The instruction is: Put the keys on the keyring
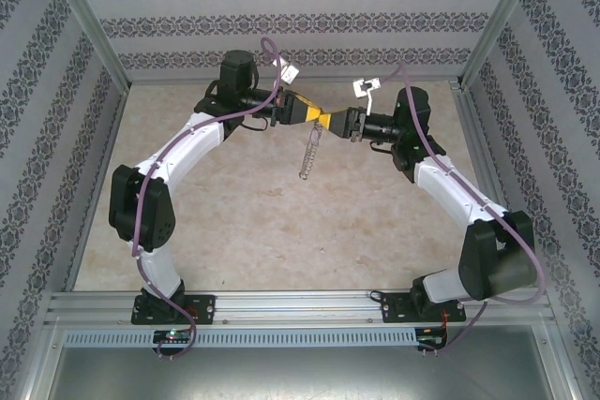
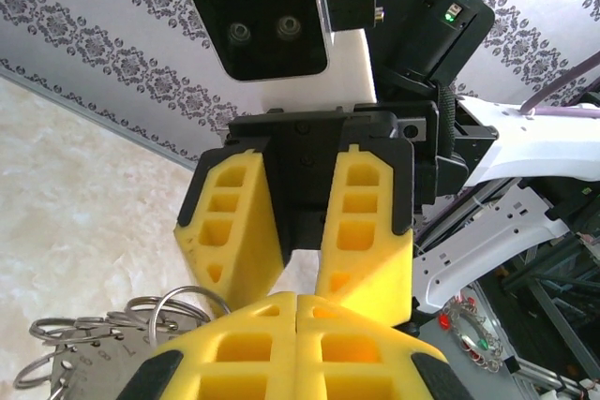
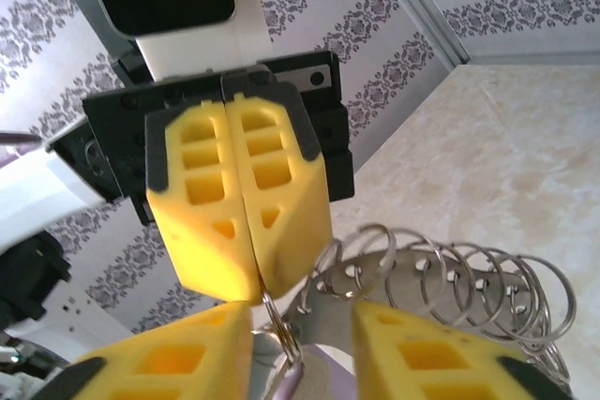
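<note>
Currently I am handing the keyring from my left gripper to my right, both arms raised and meeting tip to tip over the middle of the table (image 1: 234, 222). My left gripper (image 3: 251, 288) is pinched fully closed on the keyring (image 1: 307, 155), which hangs from its tips in the air, well above the tabletop. From the right wrist I see the hoop's row of small wire loops (image 3: 469, 278) fanning off to the right.

My right gripper (image 2: 295, 274) faces the left one with its jaws partly apart, straddling the pinched end of the ring and not clamped on anything I can make out. A pale sliver sits low between my right fingers, but I cannot tell whether that is the key.

My guess is that the next move is fine work. I would close the right gripper gently on the keyring, then let go of it with the left.

Room is generous: the patterned walls (image 1: 37, 138) and the front rail (image 1: 300, 306) are well apart from both claws. The only tight spot is the fingertips, nearly touching each other.
</note>
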